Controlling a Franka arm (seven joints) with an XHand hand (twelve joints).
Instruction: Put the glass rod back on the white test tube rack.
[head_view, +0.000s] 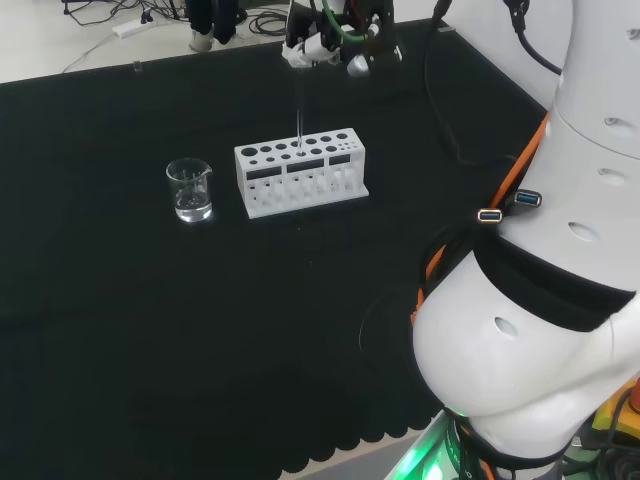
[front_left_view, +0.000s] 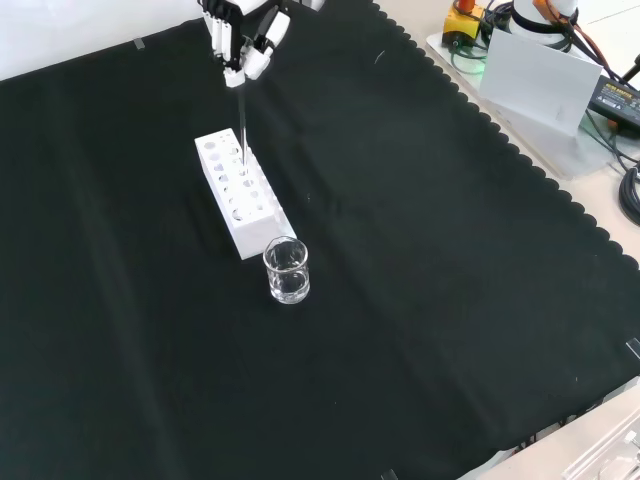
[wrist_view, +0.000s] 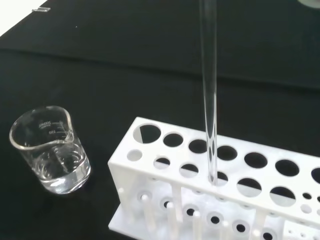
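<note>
We note the black and white robot hand (front_left_view: 243, 40) poised directly above the white plastic test tube rack (front_left_view: 240, 193), its fingers (front_left_view: 255, 58) pinched on the top end of the thin clear glass rod (front_left_view: 241, 125). The rod hangs upright, and its lower tip sits in one of the round holes in the rack's top plate (wrist view: a hole in the nearer row, toward the middle of the rack (wrist_view: 210, 190)). A small clear glass beaker (front_left_view: 287, 271) with a little clear liquid stands just beside one short end of the rack, apart from it, on the black cloth (front_left_view: 420, 300).
</note>
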